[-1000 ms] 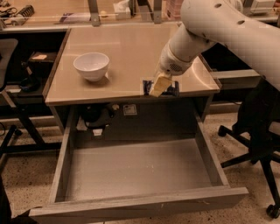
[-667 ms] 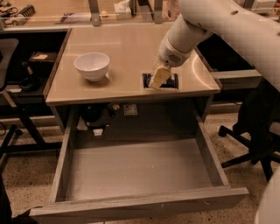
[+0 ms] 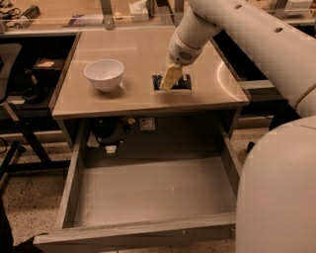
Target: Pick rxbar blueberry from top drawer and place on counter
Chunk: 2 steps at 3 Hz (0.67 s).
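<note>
The rxbar blueberry [image 3: 183, 83] is a dark blue flat bar, level and at or just above the counter [image 3: 133, 54], right of centre. My gripper [image 3: 171, 79] comes down from the upper right and is shut on the bar across its middle; one beige finger [image 3: 170, 77] covers the bar's centre. The top drawer [image 3: 148, 192] is pulled fully open below the counter, and its grey floor is bare but for a black object and white bits at the back left.
A white bowl [image 3: 104, 74] stands on the counter's left half. A cluttered bench [image 3: 98, 15] with metal uprights runs behind the counter. My white arm [image 3: 256, 44] and body [image 3: 281, 188] fill the right side. Dark chair parts [image 3: 15, 148] stand at the left.
My gripper has moved with the bar from the counter's front edge farther in over the counter, towards the back. The bowl and drawer have not moved.
</note>
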Each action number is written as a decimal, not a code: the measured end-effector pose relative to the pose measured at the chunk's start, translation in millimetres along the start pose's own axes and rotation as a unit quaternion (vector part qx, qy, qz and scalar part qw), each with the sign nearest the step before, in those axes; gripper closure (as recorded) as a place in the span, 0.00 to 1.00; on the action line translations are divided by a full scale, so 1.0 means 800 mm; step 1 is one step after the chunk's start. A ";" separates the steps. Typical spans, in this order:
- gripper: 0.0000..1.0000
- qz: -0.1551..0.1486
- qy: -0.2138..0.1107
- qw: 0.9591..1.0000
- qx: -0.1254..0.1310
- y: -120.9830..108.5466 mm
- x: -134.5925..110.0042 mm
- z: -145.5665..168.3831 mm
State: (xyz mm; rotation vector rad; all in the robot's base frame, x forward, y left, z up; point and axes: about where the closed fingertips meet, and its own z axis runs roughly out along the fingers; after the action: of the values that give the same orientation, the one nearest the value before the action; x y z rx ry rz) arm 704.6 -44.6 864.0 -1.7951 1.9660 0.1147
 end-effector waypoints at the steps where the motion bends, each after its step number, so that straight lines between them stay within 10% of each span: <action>1: 1.00 -0.008 -0.006 1.000 -0.010 -0.014 -0.014 0.022; 2: 1.00 -0.006 -0.014 1.000 -0.026 -0.017 -0.017 0.050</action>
State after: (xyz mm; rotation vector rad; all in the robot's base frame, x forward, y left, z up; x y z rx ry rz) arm 729.0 -19.4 837.5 -1.8277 1.9482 0.1871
